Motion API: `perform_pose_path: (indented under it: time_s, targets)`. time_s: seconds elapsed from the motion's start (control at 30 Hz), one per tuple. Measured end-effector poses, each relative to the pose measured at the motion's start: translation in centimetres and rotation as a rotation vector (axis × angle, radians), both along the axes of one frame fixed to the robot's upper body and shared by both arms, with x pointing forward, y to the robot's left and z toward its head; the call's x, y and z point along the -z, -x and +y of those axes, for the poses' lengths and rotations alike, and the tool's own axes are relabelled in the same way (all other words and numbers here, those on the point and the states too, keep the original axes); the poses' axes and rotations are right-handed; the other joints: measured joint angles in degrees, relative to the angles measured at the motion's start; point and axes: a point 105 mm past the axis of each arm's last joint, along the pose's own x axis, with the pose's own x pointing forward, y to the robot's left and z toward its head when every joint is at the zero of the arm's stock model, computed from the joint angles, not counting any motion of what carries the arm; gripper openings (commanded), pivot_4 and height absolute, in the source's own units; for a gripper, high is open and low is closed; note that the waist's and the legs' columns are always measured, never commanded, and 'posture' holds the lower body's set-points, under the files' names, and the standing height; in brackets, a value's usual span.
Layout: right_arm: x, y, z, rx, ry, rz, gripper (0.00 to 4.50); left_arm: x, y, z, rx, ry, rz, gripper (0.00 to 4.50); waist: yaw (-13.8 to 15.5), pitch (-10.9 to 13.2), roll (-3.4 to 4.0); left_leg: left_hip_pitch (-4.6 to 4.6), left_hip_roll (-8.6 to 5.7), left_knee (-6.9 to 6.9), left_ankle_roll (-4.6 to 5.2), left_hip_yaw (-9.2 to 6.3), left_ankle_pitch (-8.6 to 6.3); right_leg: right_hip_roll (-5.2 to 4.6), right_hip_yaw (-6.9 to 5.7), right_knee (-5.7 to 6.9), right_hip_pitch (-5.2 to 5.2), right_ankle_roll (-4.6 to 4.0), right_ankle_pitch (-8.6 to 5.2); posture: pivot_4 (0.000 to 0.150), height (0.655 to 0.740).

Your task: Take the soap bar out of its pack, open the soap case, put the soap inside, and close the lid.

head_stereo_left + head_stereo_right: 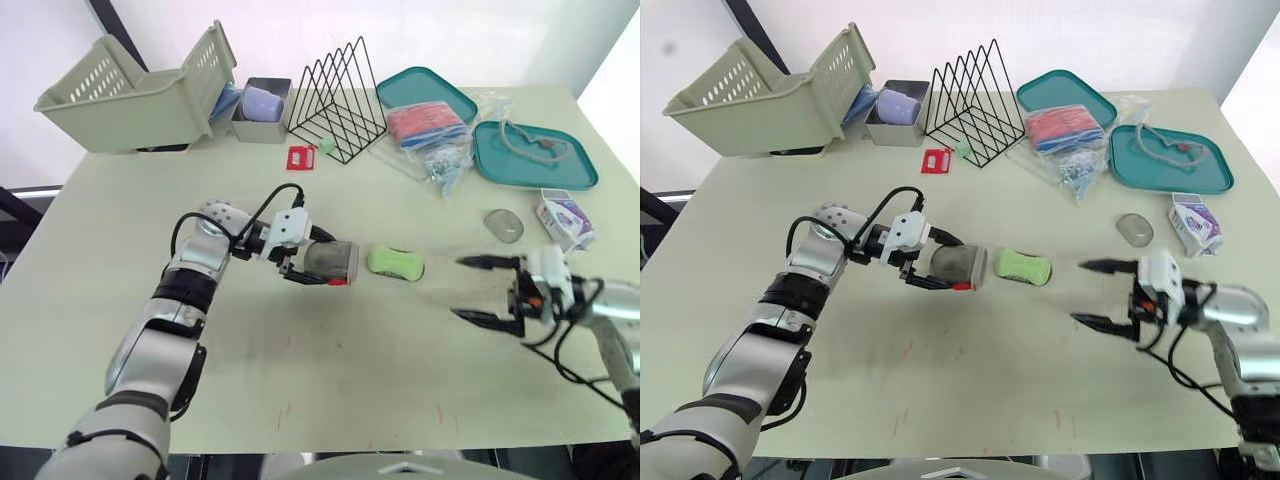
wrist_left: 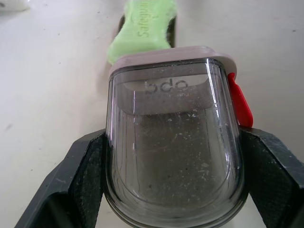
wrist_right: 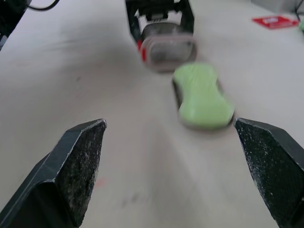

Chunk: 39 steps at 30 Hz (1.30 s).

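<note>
Left gripper (image 1: 318, 266) clamped the soap case (image 1: 336, 262); right gripper (image 1: 482, 290), wide open and empty, faced the bare soap (image 1: 395, 263), likely grasped next for insertion.

Pale table (image 1: 300, 380), green soap bar (image 1: 395, 263), wire rack (image 1: 338, 100), teal trays (image 1: 533, 155), basket (image 1: 130, 95)

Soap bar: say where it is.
In the eye views the soap bar lies on the table, beside the soap case in the left gripper, with the open right gripper farther right.

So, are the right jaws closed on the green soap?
No, the right jaws stand open, short of the soap, which lies on the table.
</note>
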Motion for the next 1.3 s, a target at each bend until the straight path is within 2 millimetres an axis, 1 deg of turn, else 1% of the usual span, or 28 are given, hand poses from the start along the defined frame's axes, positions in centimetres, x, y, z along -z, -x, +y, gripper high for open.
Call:
perform_pose_path:
  time_s: [0.03, 0.17, 0.27, 0.33, 0.37, 0.47, 0.53, 0.67, 0.77, 0.97, 1.13, 1.17, 1.2, 1.23, 1.27, 1.3]
  targets:
    - [0.2, -0.4, 0.8, 0.002, 0.027, 0.022, 4.5, 0.2, 0.3, 0.2, -0.006, 0.004, 0.007, 3.59, 0.1, 0.0, -0.01, -0.04, 0.0, 0.01, 0.0, -0.02, 0.0, -0.02, -0.03, -0.02, 0.0, 0.0, 0.0, 0.15, 0.74]
    - [0.8, -1.4, 3.0, 0.009, 0.139, 0.067, 4.5, 0.3, 1.1, 0.1, -0.008, 0.012, 0.027, 3.59, 0.5, 0.0, -0.01, -0.1, -0.04, 0.1, 0.0, 0.03, 0.0, -0.08, -0.04, -0.02, 0.0, 0.01, 0.01, 0.15, 0.74]
    - [1.0, -2.5, 3.9, 0.035, 0.229, 0.063, 4.5, 0.3, 1.6, -0.1, -0.009, 0.023, 0.043, 3.59, 0.6, 0.0, -0.01, -0.1, -0.04, 0.11, 0.01, 0.01, 0.0, -0.07, -0.04, -0.01, 0.0, 0.01, 0.0, 0.15, 0.74]
    - [0.9, -3.3, 4.5, 0.059, 0.245, 0.063, 4.5, 0.1, 1.7, -0.2, -0.013, 0.023, 0.044, 3.59, 0.5, 0.0, -0.01, -0.1, -0.03, 0.11, 0.0, 0.0, 0.0, -0.05, -0.05, -0.01, -0.02, 0.01, 0.0, 0.15, 0.74]
    - [0.4, -4.0, 5.3, 0.078, 0.235, 0.055, 4.5, 0.0, 1.7, -0.3, -0.016, 0.025, 0.041, 3.59, 0.3, 0.0, -0.01, -0.1, -0.03, 0.11, 0.0, 0.0, 0.0, -0.05, -0.05, 0.0, -0.03, 0.01, 0.0, 0.15, 0.74]
    - [0.1, -4.7, 6.1, 0.091, 0.245, 0.048, 4.5, -0.3, 2.0, -0.7, -0.01, 0.035, 0.035, 3.59, 0.2, 0.0, -0.01, -0.11, -0.02, 0.08, 0.0, 0.0, 0.0, -0.06, -0.05, -0.01, -0.05, 0.0, 0.0, 0.15, 0.74]
    - [0.3, -4.9, 6.2, 0.097, 0.258, 0.056, 4.5, -0.1, 2.2, -0.7, -0.012, 0.037, 0.041, 3.59, 0.2, 0.0, -0.01, -0.12, -0.02, 0.09, 0.0, 0.01, 0.0, -0.07, -0.06, -0.04, -0.04, 0.01, 0.0, 0.15, 0.74]
    - [1.7, -4.9, 6.1, 0.105, 0.296, 0.113, 4.5, 0.2, 2.4, -0.5, -0.029, 0.042, 0.052, 3.59, 0.2, 0.0, -0.01, -0.12, -0.03, 0.09, 0.01, 0.0, 0.0, -0.07, -0.06, -0.01, -0.05, 0.0, 0.0, 0.15, 0.74]
    - [2.2, -5.0, 5.9, 0.114, 0.323, 0.136, 4.5, 0.1, 2.4, -0.5, -0.032, 0.041, 0.053, 3.59, 0.1, 0.0, -0.01, -0.12, -0.03, 0.09, 0.01, 0.01, 0.0, -0.07, -0.05, -0.01, -0.05, 0.0, 0.0, 0.15, 0.74]
    - [2.6, -5.6, 5.8, 0.133, 0.36, 0.137, 4.5, 0.0, 2.4, -0.6, -0.029, 0.042, 0.046, 3.59, 0.0, 0.0, -0.01, -0.12, -0.03, 0.09, 0.01, 0.0, 0.0, -0.06, -0.06, -0.01, -0.07, 0.0, 0.0, 0.15, 0.74]
    - [2.8, -5.7, 5.9, 0.134, 0.362, 0.144, 4.5, 0.0, 2.4, -0.6, -0.03, 0.042, 0.046, 3.59, 0.0, 0.0, -0.01, -0.12, -0.03, 0.09, 0.01, 0.0, 0.0, -0.06, -0.05, -0.01, -0.07, 0.0, 0.0, 0.15, 0.74]
    - [2.8, -5.7, 5.9, 0.13, 0.363, 0.14, 3.98, 0.0, 2.4, -0.6, -0.031, 0.042, 0.046, 3.48, 0.0, 0.0, -0.01, -0.12, -0.03, 0.09, 0.01, 0.0, 0.0, -0.06, -0.05, -0.01, -0.07, 0.0, 0.0, 0.15, 0.74]
    - [2.9, -5.7, 5.9, 0.129, 0.364, 0.139, 3.85, 0.0, 2.4, -0.6, -0.031, 0.042, 0.045, 3.48, 0.0, 0.0, -0.01, -0.12, -0.03, 0.09, 0.01, 0.0, 0.0, -0.06, -0.05, -0.01, -0.07, 0.0, 0.0, 0.15, 0.74]
    - [2.9, -5.7, 5.9, 0.125, 0.364, 0.135, 3.54, 0.0, 2.4, -0.6, -0.031, 0.042, 0.045, 3.48, 0.0, 0.0, -0.01, -0.12, -0.03, 0.09, 0.01, 0.0, 0.0, -0.06, -0.05, -0.01, -0.07, 0.0, 0.0, 0.15, 0.74]
    - [2.9, -5.7, 5.9, 0.121, 0.369, 0.128, 2.87, 0.0, 2.4, -0.6, -0.034, 0.043, 0.045, 3.48, 0.0, 0.0, -0.01, -0.12, -0.03, 0.09, 0.01, 0.0, 0.0, -0.06, -0.05, -0.01, -0.07, 0.0, 0.0, 0.15, 0.74]
    - [2.9, -5.7, 5.9, 0.118, 0.37, 0.126, 2.87, 0.0, 2.4, -0.6, -0.034, 0.043, 0.046, 3.48, 0.0, 0.0, -0.01, -0.12, -0.03, 0.09, 0.01, 0.01, 0.0, -0.06, -0.05, -0.01, -0.07, 0.0, 0.0, 0.15, 0.74]
